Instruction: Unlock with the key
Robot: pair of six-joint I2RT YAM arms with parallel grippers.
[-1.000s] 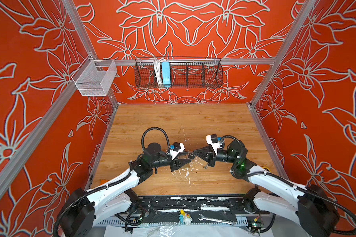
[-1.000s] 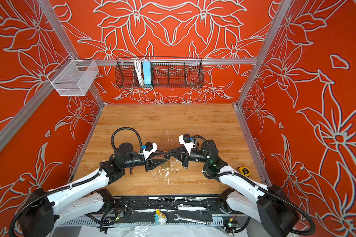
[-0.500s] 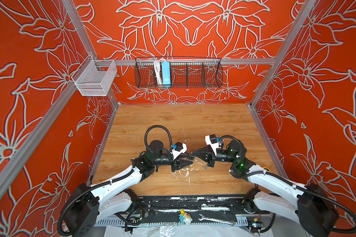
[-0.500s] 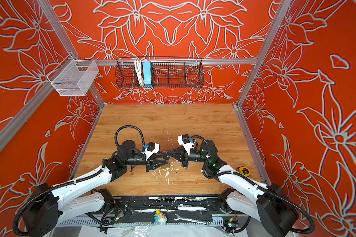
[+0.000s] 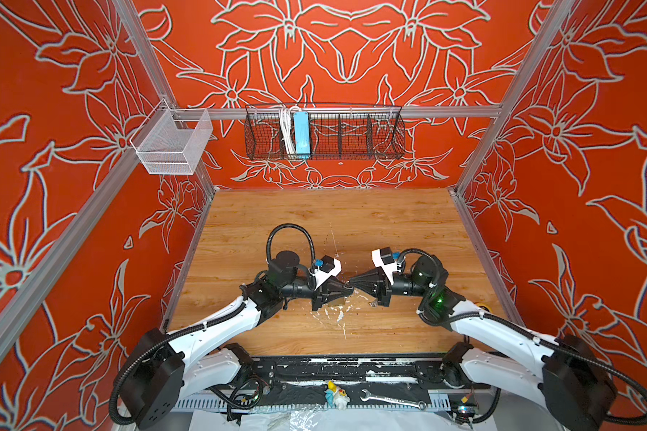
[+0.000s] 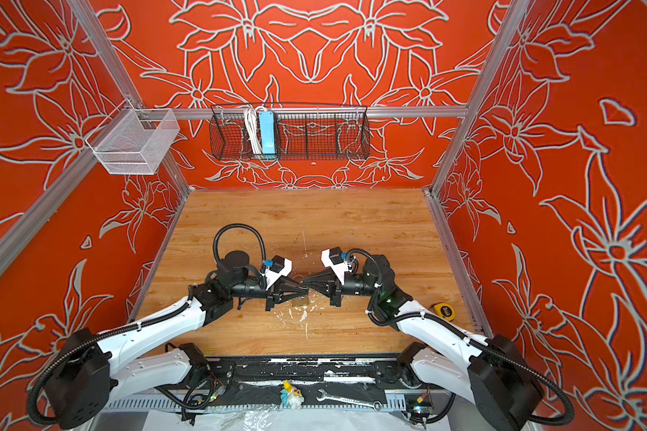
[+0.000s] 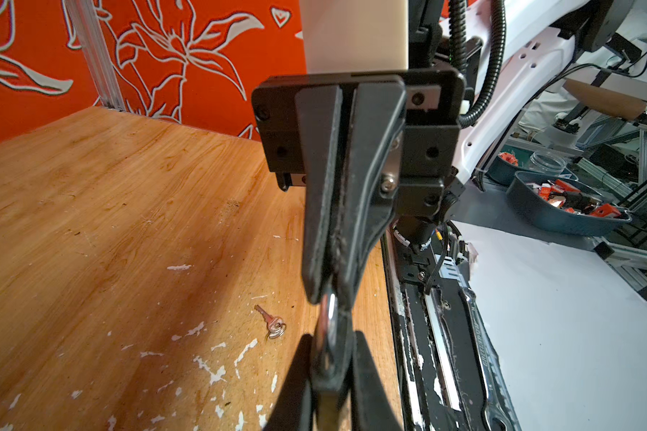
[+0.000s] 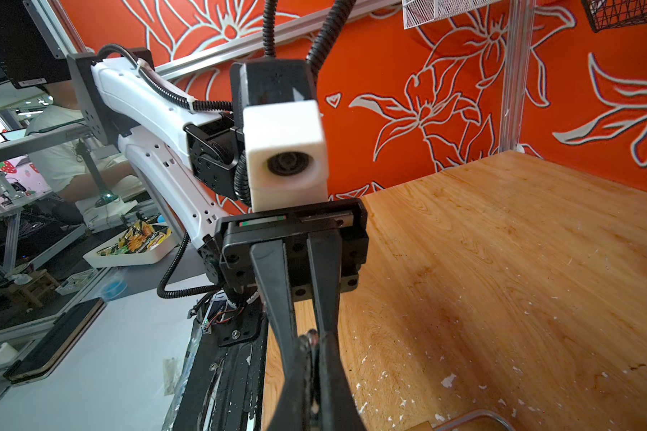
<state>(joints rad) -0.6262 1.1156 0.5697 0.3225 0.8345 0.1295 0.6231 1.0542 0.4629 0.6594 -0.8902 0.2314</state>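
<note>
I see the two arms meeting tip to tip over the near middle of the table, well apart from both side walls, with open wood running on to the back wall. The right gripper has its jaws pressed together on a small silvery metal piece, and the left gripper pinches that same piece from the opposite end. The key lies flat on the wood under the right gripper. The padlock sits beneath the left fingertips.
</note>
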